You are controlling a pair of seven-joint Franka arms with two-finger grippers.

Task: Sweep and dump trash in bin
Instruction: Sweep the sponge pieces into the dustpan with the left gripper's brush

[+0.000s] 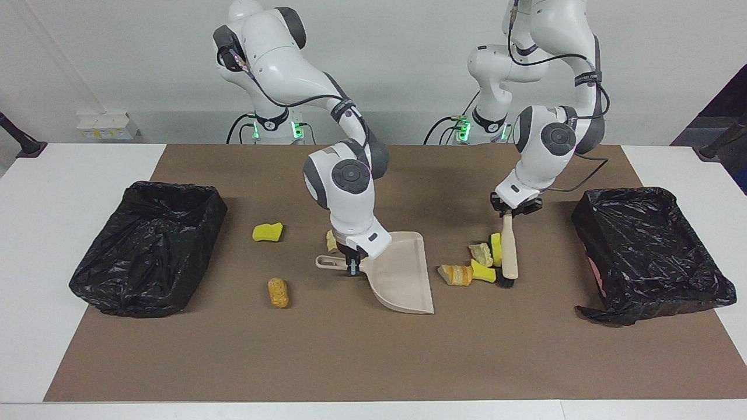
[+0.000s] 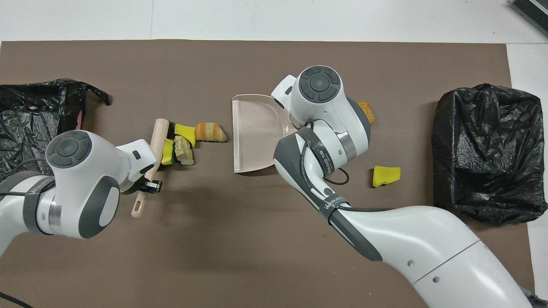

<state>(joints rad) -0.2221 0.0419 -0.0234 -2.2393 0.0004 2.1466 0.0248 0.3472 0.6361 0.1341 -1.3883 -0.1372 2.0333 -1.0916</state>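
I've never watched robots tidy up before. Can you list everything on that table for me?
Mat: one, brown, covers most of the white table.
Bins: two, lined with black bags, one at the left arm's end, one at the right arm's end.
Dustpan: one, beige, mid-mat.
Brush: one, beige handle, black bristles, against the trash pile.
Trash pile: four yellow and tan scraps, between brush and dustpan.
Loose scraps: yellow sponge, orange lump, tan bit beside the dustpan handle.
Right gripper: shut on the dustpan handle.
Left gripper: shut on the brush handle.
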